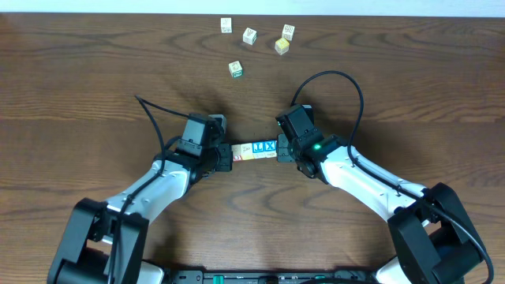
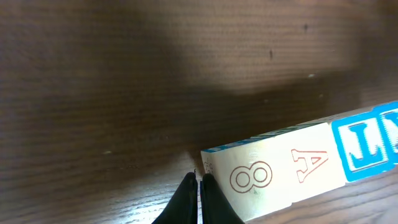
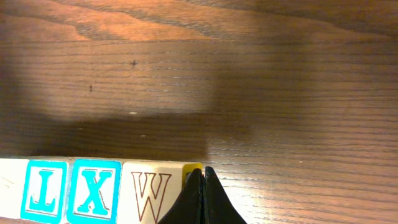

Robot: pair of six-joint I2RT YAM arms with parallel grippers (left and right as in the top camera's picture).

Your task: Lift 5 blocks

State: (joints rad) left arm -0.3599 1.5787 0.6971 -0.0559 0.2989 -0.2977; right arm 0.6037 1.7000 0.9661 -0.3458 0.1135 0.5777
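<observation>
Wooden row of blocks (image 1: 256, 149) pressed betw. left gripper (image 1: 233, 155) & right gripper (image 1: 279, 148), each w/ fingers together; prob. lifted already, task nearly done.

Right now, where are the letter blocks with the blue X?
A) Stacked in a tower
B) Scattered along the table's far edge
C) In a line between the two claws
C: the row runs end to end from the left claw to the right claw, with one claw at each end.
</observation>
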